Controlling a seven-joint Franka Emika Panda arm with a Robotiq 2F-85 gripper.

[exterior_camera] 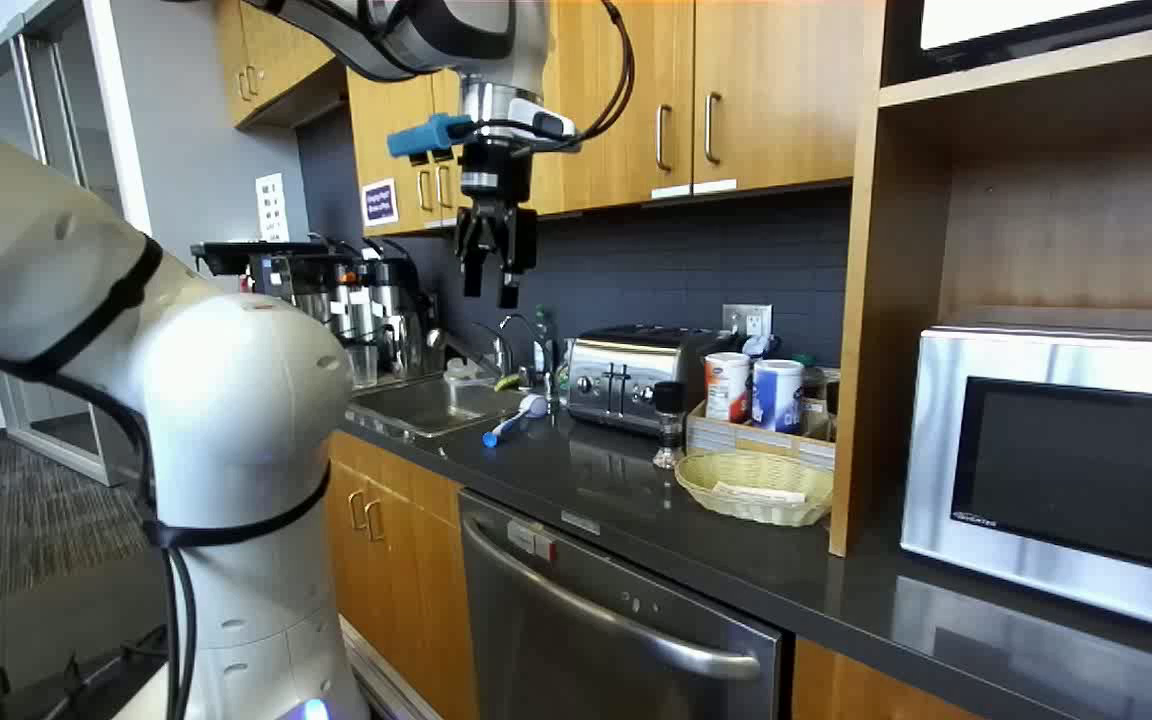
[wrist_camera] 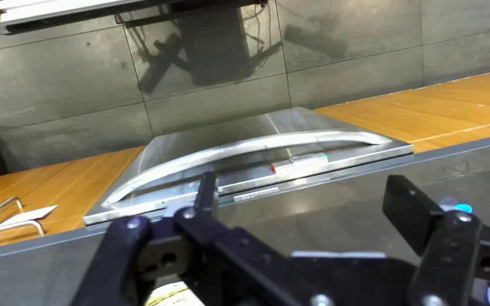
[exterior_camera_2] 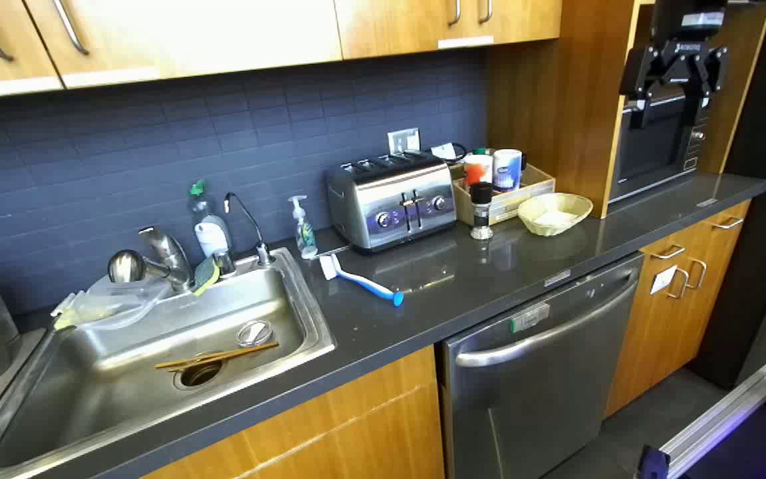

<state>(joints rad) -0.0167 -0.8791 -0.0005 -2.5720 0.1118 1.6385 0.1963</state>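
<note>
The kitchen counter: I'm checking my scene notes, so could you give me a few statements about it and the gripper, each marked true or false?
1. The gripper is open and holds nothing. True.
2. A blue-and-white brush lies on the counter, beside the sink. True.
3. The sink has nothing in it. False: wooden sticks lie in it.
4. The toaster stands between the sink and a black-topped grinder. True.
5. The grinder lies on its side. False: it stands upright.
6. The gripper touches the toaster. False: it hangs in the air, apart from it.
</note>
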